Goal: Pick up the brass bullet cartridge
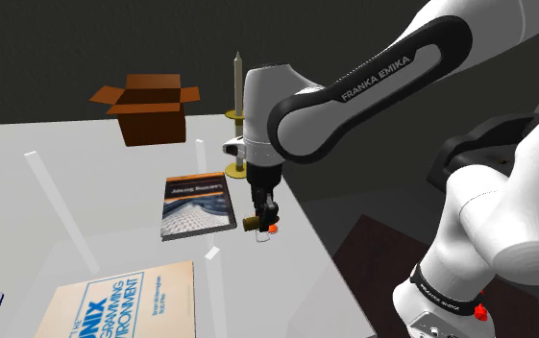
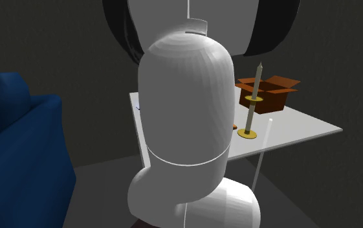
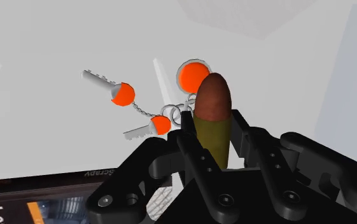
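The bullet cartridge [image 3: 212, 118] has a brass case and a brown rounded tip. It stands clasped between my black fingers [image 3: 193, 156], so my gripper [image 3: 214, 137] is shut on it. In the shoulder view the gripper [image 1: 262, 223] hangs low over the white table [image 1: 85, 173] near its right edge, and the cartridge [image 1: 249, 224] pokes out on the gripper's left side. I cannot tell whether it touches the table.
A bunch of keys with orange heads [image 3: 160, 124] lies on the table just beyond the cartridge. A dark book [image 1: 197, 204] lies beside the gripper and a large tan book [image 1: 123, 302] nearer. A brown cardboard box [image 1: 149, 108] and a candlestick [image 1: 237, 110] stand behind.
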Robot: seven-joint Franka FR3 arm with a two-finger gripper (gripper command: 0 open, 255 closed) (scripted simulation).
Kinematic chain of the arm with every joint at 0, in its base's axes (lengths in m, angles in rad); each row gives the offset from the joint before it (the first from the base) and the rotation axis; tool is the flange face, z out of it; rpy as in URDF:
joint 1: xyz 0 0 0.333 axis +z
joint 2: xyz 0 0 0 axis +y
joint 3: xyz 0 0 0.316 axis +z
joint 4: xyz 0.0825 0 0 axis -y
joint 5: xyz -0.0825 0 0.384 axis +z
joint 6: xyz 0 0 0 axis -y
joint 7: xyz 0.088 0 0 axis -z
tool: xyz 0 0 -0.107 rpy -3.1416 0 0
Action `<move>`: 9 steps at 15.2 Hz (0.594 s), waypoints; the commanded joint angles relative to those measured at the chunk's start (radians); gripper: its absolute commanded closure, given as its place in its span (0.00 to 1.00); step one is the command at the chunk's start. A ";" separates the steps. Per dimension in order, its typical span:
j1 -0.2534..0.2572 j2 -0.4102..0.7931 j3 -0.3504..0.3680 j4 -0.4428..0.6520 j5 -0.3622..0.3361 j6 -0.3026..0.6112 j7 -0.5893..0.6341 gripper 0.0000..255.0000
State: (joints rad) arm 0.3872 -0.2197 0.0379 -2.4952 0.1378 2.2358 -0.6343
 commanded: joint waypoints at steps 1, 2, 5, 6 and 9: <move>-0.001 -0.017 -0.001 0.011 -0.003 -0.028 0.002 1.00; -0.001 -0.024 -0.001 0.018 -0.004 -0.043 0.004 1.00; -0.002 -0.047 -0.002 0.040 -0.007 -0.087 0.009 1.00; -0.003 -0.054 -0.002 0.047 -0.008 -0.101 0.010 1.00; -0.004 -0.073 -0.003 0.072 -0.011 -0.145 0.015 1.00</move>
State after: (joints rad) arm 0.3838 -0.2853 0.0353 -2.4304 0.1276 2.1056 -0.6211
